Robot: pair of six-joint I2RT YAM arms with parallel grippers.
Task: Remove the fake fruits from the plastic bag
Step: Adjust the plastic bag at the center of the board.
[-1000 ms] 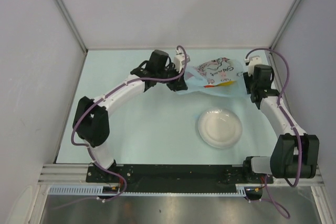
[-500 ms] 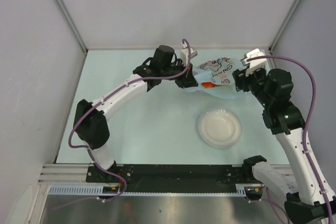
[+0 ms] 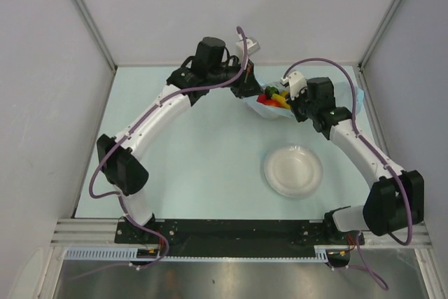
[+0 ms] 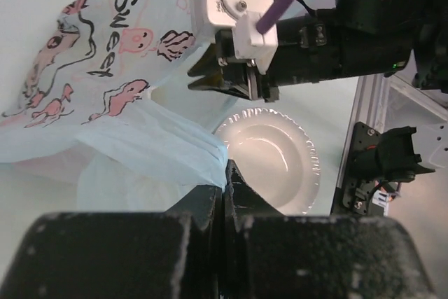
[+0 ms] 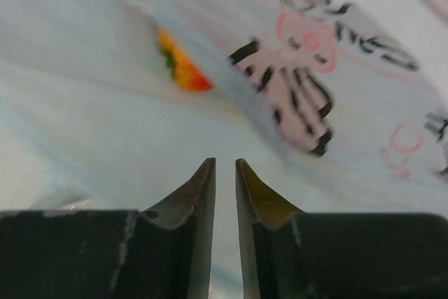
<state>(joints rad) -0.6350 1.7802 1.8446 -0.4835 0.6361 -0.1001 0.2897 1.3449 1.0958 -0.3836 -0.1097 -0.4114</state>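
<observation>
Left wrist view shows the left gripper [image 4: 225,173] pinched shut on a blue fold of the bag [image 4: 105,103]. Its two fingers press flat together and the thin plastic sticks up between them. The fold is lifted off the table [image 3: 196,159]. The bag spreads to the left in this view, with pink and black cartoon prints and the word "Sweet" on it.

The right gripper [image 5: 225,173] has its fingers almost touching, with only a thin slit between them. The bag fills the space just past its tips. I cannot tell if any plastic is caught in the slit. A small orange, red and green bit of fruit shows through the bag there.

From the top, both grippers meet at the bag at the far side of the table, a little right of the middle. The left gripper [image 3: 246,92] is on the bag's left side and the right gripper [image 3: 282,101] is on its right. The fruits [image 3: 273,98] sit between them in the bag, showing red, yellow and green. The white plate [image 3: 292,171] lies nearer, apart from the bag.
</observation>
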